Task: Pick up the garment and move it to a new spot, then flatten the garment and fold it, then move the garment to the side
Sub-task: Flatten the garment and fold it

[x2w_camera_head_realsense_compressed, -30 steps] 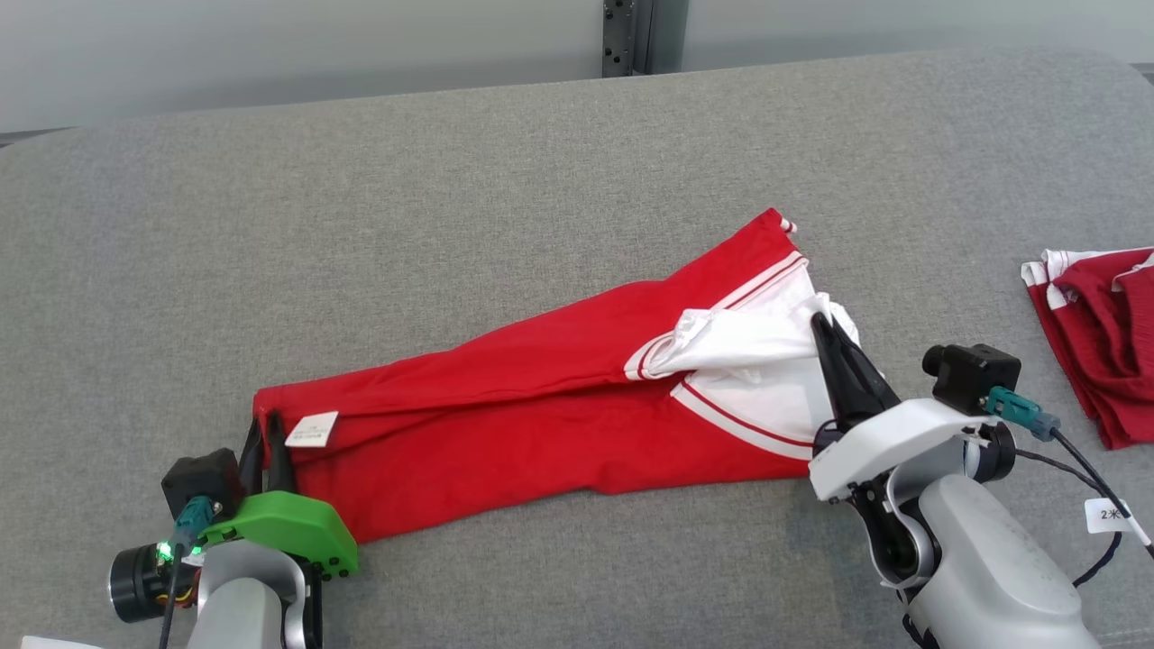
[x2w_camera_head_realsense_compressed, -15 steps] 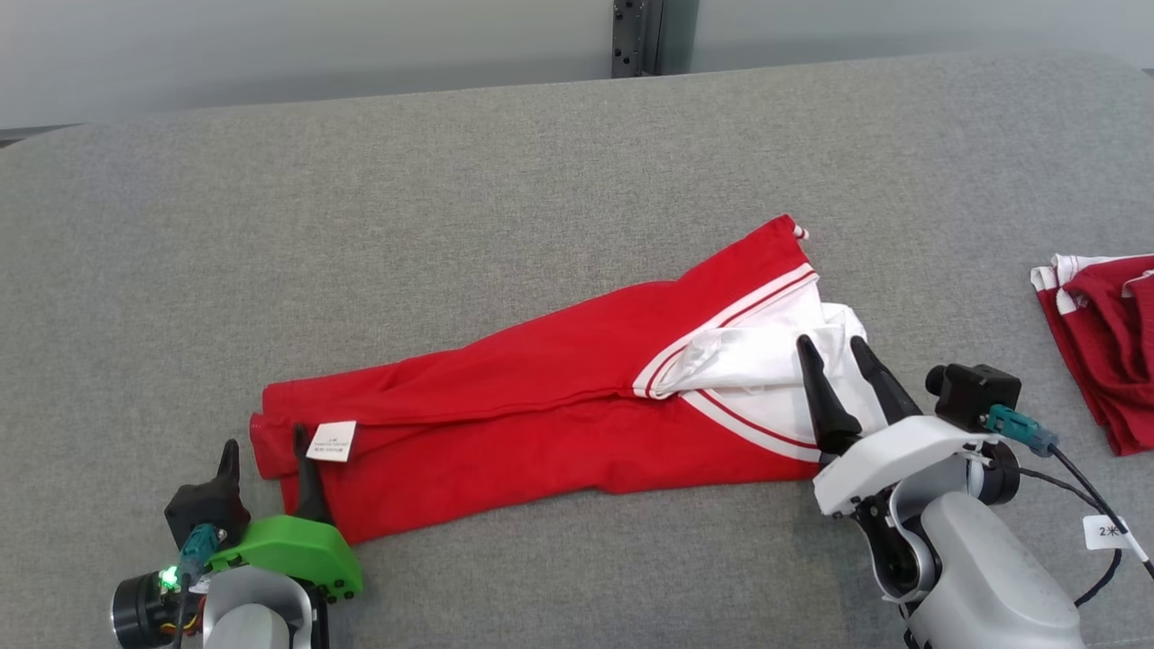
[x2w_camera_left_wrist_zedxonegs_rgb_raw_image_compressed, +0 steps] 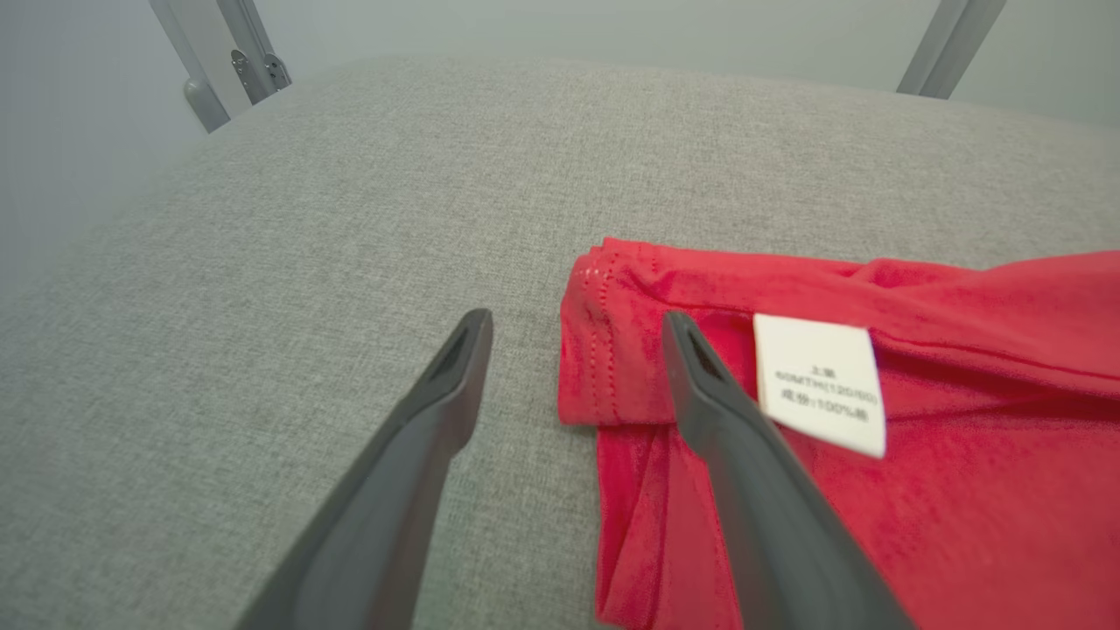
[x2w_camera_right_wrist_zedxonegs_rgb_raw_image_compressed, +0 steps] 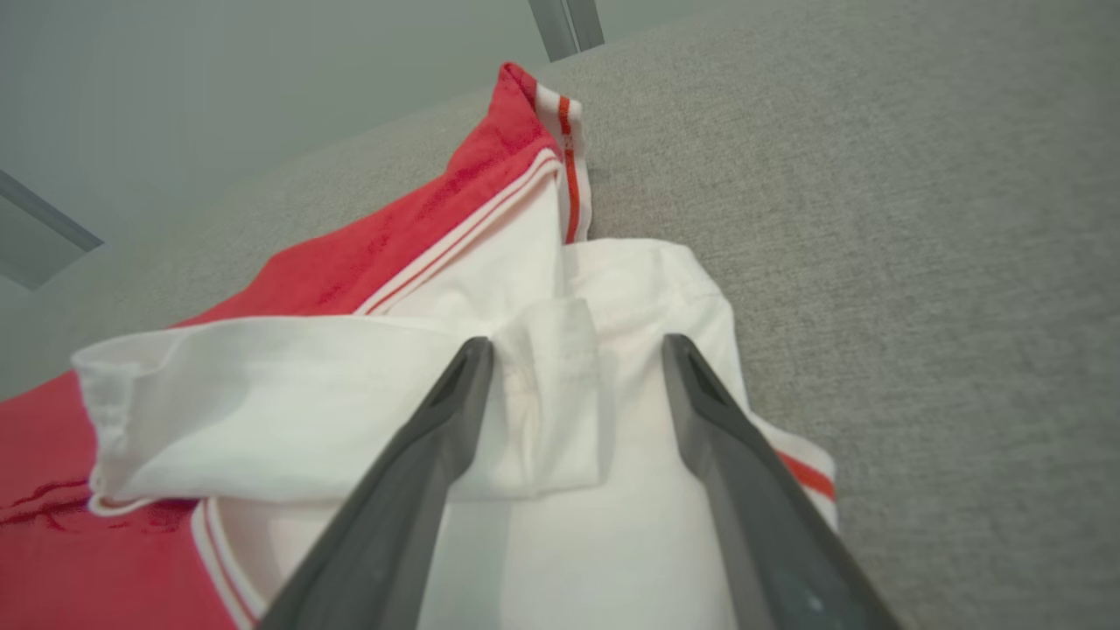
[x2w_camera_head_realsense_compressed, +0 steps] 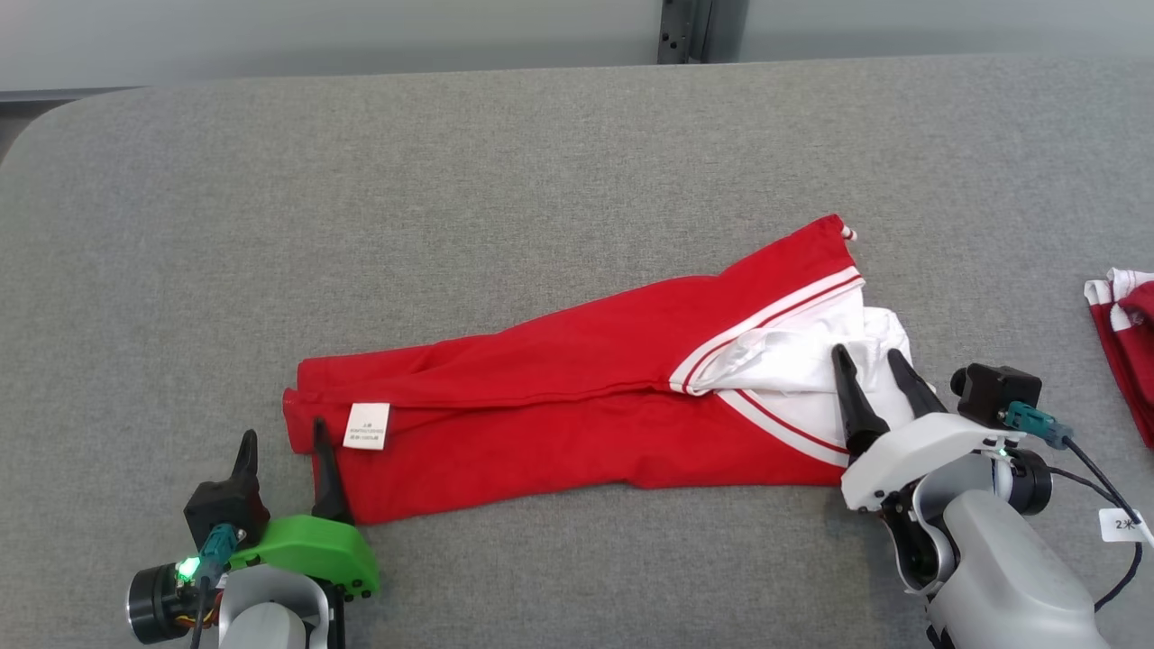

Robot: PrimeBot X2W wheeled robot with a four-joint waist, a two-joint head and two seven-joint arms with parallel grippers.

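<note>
The garment [x2w_camera_head_realsense_compressed: 559, 406], red with a white striped end, lies crumpled lengthwise across the grey padded surface [x2w_camera_head_realsense_compressed: 451, 180]. My left gripper [x2w_camera_head_realsense_compressed: 282, 433] stands open at its left end, beside a white label [x2w_camera_head_realsense_compressed: 367, 425]. In the left wrist view the left gripper [x2w_camera_left_wrist_zedxonegs_rgb_raw_image_compressed: 577, 319] straddles the garment's [x2w_camera_left_wrist_zedxonegs_rgb_raw_image_compressed: 962, 490] red hem, one finger on cloth, one over bare surface. My right gripper [x2w_camera_head_realsense_compressed: 866, 353] stands open over the white end. The right wrist view shows the right gripper [x2w_camera_right_wrist_zedxonegs_rgb_raw_image_compressed: 577, 343] with a loose white fold of the garment [x2w_camera_right_wrist_zedxonegs_rgb_raw_image_compressed: 289, 394] between its fingers, not pinched.
A second red and white garment [x2w_camera_head_realsense_compressed: 1127, 333] lies at the right edge of the surface. A dark metal post [x2w_camera_head_realsense_compressed: 690, 31] stands behind the far edge. The surface's left corner [x2w_camera_head_realsense_compressed: 54, 117] is rounded, and open grey surface stretches beyond the garment.
Both grippers went from shut on the garment's ends to open, and the lifted white end settled onto the surface. The head camera shifted, so the whole scene sits further right.
</note>
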